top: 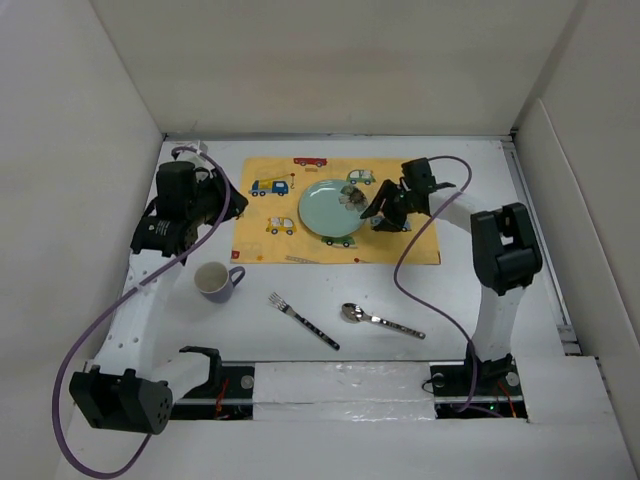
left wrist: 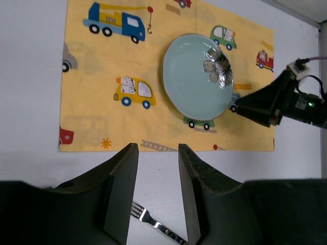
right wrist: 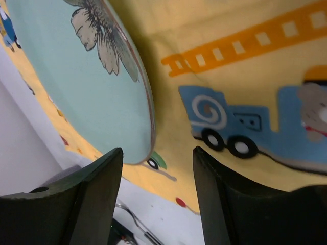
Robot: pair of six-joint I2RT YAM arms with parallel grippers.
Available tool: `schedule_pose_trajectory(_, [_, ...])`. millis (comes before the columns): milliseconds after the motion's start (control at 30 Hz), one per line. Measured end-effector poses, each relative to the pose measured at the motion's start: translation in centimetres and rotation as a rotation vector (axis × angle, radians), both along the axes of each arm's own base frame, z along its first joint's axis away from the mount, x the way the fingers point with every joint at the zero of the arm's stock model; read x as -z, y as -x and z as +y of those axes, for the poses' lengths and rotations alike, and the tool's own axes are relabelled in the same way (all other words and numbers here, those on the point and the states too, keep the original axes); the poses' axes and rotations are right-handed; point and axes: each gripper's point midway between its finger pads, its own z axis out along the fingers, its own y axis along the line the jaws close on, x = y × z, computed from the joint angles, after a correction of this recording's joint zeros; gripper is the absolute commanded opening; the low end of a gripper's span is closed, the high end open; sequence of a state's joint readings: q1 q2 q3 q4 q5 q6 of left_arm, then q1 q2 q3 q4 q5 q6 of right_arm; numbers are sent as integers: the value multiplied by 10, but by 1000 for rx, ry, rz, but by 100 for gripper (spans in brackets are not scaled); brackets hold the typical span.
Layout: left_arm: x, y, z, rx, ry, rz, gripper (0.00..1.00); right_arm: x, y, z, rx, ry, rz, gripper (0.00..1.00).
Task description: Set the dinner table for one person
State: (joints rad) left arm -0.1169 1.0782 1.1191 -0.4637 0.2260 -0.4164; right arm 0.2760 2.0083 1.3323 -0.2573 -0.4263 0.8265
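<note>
Right fingers (right wrist: 97,199) stood apart, gripping nothing, rim of plate (right wrist: 76,87) just ahead of gap. Plate lay flat on yellow placemat (right wrist: 240,46). Left fingers (left wrist: 121,194) apart too, empty; I saw fork (left wrist: 145,217) beneath. Mug (top: 214,281), spoon (top: 378,320), placemat sat on white worktop (top: 320,285).

I see a yellow placemat (top: 255,210) printed with cartoon vehicles lying at the far middle. A pale green plate (top: 325,212) sits at its middle, with what looks like a silvery flower motif by its far-right rim. Nearer than the mat, left to right and well apart, are a pale mug (top: 214,281), a fork (top: 303,320) and a spoon (top: 380,320).
</note>
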Motion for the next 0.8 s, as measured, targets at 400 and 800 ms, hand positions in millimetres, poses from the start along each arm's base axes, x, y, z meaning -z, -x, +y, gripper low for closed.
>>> schedule_pose_trajectory(400, [-67, -14, 14, -29, -84, -144, 8, -157, 58, 17, -247, -34, -509, 0])
schedule_pose_trajectory(800, [-74, -16, 12, -5, -97, -130, 34, -80, 154, 233, -996, -137, -606, 63])
